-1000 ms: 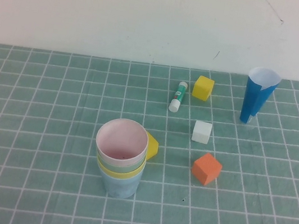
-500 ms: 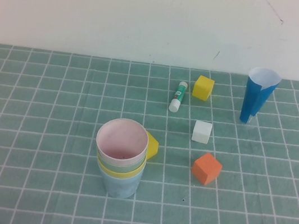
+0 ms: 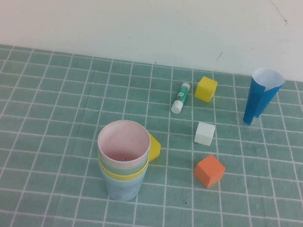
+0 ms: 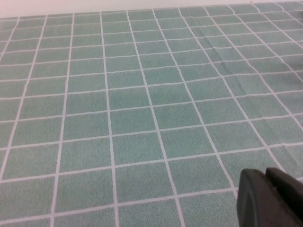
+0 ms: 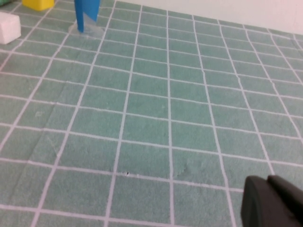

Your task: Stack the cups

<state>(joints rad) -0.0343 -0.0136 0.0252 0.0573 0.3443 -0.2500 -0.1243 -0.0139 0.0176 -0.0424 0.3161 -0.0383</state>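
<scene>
The cups stand nested in one upright stack (image 3: 122, 161) near the middle of the green checked table in the high view: light blue at the bottom, then yellow, pale green, and pink on top with its inside showing. Neither arm appears in the high view. My left gripper (image 4: 266, 176) is shut and empty, hanging over bare cloth in the left wrist view. Over bare cloth too, my right gripper (image 5: 268, 182) is shut with nothing in it, seen in the right wrist view.
A tall dark-blue cone cup (image 3: 260, 96) stands at the back right, its base also in the right wrist view (image 5: 87, 14). A yellow cube (image 3: 206, 89), a glue stick (image 3: 181, 97), a white cube (image 3: 205, 133), an orange cube (image 3: 209, 170) and a yellow block (image 3: 154, 148) behind the stack lie around.
</scene>
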